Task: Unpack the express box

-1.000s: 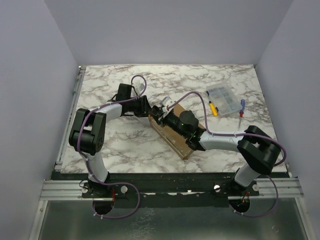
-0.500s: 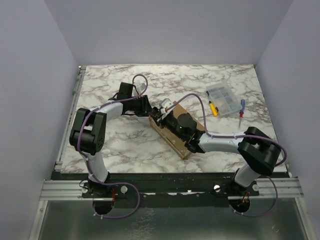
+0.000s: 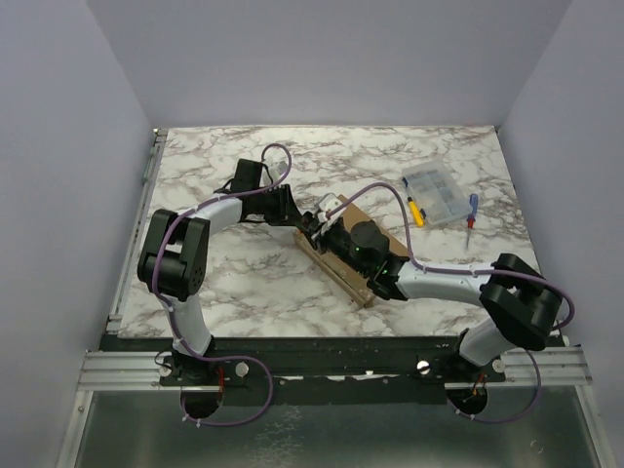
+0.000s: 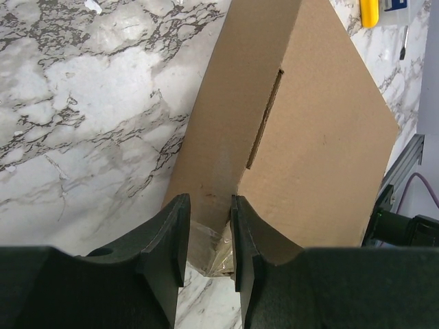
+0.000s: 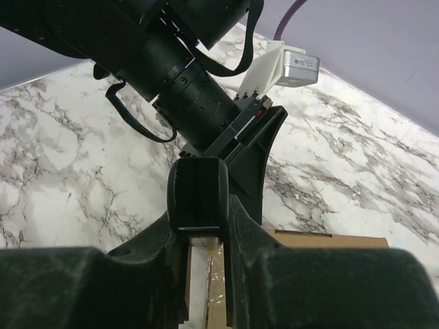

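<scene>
I see the express box lying flat and slanted in the middle of the tabletop, with its lid down. My left gripper is at the far left corner of the box. It is nearly closed, and its two fingers pinch the edge of the box there. My right gripper reaches over the box to the same end. It is narrow too, with a black tool between its fingers. A clear case and a yellow thing lie well apart from the box, at the far right.
</scene>
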Robot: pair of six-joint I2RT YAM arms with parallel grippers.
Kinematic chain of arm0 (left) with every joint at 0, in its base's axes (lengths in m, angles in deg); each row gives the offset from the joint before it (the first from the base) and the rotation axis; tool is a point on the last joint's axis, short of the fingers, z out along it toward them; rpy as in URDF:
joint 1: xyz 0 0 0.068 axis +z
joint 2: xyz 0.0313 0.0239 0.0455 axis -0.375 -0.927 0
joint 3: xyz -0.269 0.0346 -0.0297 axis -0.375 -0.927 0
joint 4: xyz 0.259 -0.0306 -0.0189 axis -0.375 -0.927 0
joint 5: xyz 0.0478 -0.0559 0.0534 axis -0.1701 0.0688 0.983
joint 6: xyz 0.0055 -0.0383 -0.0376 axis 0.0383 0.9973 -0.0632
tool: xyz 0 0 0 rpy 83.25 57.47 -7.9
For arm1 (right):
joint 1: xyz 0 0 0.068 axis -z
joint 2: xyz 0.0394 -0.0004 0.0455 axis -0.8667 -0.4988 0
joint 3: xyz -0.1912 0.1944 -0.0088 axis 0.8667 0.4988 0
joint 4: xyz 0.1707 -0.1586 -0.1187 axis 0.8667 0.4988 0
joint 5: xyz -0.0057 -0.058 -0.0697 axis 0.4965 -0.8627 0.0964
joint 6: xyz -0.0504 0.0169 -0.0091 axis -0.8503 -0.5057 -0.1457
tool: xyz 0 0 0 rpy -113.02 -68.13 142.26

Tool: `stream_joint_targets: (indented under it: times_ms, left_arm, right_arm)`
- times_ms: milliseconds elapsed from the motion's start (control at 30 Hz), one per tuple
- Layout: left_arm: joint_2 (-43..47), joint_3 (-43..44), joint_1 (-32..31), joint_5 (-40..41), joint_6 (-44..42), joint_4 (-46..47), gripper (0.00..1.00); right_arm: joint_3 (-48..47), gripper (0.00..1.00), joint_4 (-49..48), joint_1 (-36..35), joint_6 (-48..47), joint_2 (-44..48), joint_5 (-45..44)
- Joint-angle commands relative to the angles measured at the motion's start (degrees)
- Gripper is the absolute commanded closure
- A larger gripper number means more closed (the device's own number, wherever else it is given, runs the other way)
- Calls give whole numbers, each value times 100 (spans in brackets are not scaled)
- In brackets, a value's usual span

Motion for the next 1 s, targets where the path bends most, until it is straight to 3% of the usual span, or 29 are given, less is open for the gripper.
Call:
stream_joint_targets:
  times_ms: [0,967]
  left_arm:
    - [-415,-96,-15,1190,-461,-405,66]
    - [-367,-17,-64,1364,-541,-507,67]
  right_arm:
    - [141,99,429,-37,63,147,-10]
    - [811,99,1124,-155,289,1245,-208]
